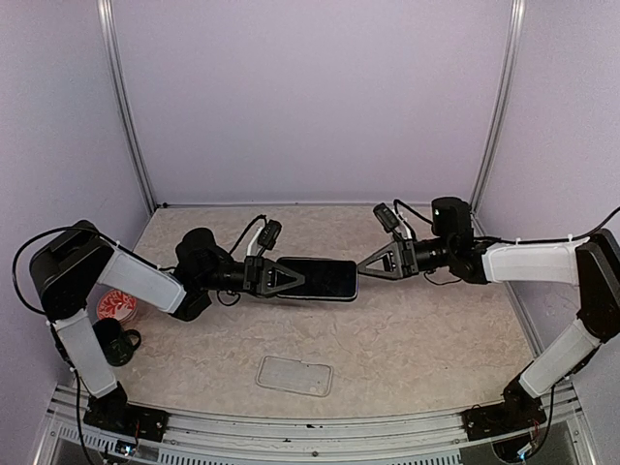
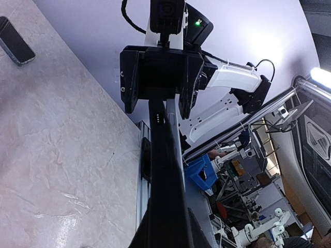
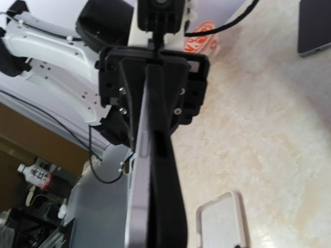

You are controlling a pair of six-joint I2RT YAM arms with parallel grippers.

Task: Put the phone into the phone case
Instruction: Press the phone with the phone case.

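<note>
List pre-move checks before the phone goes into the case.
1. Phone secured: ok. Left jaws are shut on the left end of the phone, which is held off the table.
2. Right jaws gripping: not ok. They are still open at the phone's right end.
3. Phone above phone case: not ok. The case lies nearer the front edge.
4. Case unobstructed: ok. It lies flat with nothing on it.
5. Case cavity up: cannot tell.
6. Black mug clear of case: ok. It stands far left.
</note>
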